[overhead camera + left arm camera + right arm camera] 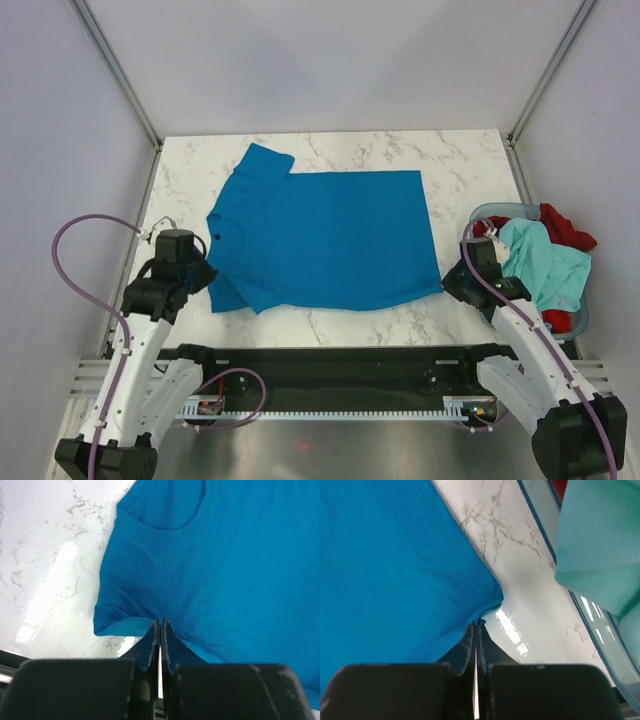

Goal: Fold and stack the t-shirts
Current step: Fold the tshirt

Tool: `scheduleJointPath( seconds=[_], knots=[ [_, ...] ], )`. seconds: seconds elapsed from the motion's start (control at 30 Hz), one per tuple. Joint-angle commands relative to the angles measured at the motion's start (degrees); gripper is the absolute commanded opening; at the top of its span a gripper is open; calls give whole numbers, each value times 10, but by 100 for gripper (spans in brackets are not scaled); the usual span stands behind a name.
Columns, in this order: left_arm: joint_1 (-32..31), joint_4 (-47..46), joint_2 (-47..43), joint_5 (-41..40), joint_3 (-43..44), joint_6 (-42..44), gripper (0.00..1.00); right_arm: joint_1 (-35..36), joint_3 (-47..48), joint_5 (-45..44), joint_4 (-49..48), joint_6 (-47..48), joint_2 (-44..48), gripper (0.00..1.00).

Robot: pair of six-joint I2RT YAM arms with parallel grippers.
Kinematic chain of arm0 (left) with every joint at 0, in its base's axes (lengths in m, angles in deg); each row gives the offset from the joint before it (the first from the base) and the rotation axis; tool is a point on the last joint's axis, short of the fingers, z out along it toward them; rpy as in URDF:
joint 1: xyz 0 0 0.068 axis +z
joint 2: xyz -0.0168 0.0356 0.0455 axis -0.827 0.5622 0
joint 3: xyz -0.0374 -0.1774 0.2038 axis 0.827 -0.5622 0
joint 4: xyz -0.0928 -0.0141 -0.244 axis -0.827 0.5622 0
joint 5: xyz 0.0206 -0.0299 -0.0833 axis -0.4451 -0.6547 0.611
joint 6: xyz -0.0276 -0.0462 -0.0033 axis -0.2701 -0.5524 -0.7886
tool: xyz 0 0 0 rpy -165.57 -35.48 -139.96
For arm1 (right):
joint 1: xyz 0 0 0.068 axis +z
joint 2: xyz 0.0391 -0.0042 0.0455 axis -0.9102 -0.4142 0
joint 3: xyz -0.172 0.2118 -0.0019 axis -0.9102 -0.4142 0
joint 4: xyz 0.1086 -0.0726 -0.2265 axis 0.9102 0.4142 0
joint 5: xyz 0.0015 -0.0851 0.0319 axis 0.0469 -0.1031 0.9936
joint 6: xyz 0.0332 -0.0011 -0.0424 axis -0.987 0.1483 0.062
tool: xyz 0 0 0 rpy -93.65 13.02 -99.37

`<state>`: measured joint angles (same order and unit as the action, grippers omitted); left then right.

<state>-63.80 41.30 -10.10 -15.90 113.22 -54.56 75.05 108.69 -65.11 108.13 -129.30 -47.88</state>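
- While looking down at the table [450, 160], find the blue t-shirt [330, 240] spread flat in the middle, neck hole to the left and bottom edge to the right.
- Left gripper [207, 278]: pressed together right at the near sleeve, and looks to be pinching the edge of that sleeve.
- Right gripper [447, 280]: pressed together too, with the near bottom corner of the blue t-shirt tucked in between the tips.
- Step in hand, by the look of it: starting the first fold of the blue t-shirt, with both near corners held.
- Next move, as a guess: lift both corners together, just a little, carry them over toward the far edge, and lay them down even.
- Keep both sides level to stop wrinkles and twists.
- Mind not to drag the whole shirt along the table.
- Nothing folded yet and nothing stacked yet, so only at the very start of the job.
- Off to the right, in the basket [487, 210]: the mint t-shirt [545, 262] bunched up on top and hanging over the rim, and the red t-shirt [568, 228] crumpled behind and under it.
- Counted: three t-shirts in all, one blue, one mint, one red.
- Also counted: one basket, one table, two grippers.
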Motion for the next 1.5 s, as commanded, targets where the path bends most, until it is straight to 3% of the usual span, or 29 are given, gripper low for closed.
scheduleJointPath(
  seconds=[0.0,0.4,0.7,1.13,1.47],
  knots=[
    [0,-31,48,-63,7,-2,2,0,21,-22,-63,-5,-27,0],
    [1,-145,221,-79,119,111,2,-1,154,-25,-120,62,-253,0],
    [1,-180,356,-91,167,167,2,-1,210,-60,-141,92,-347,0],
    [2,-244,453,-83,229,242,2,-2,229,-91,-162,105,-403,0],
    [3,-245,505,-107,240,244,2,-3,261,-87,-173,119,-440,0]
  ],
)
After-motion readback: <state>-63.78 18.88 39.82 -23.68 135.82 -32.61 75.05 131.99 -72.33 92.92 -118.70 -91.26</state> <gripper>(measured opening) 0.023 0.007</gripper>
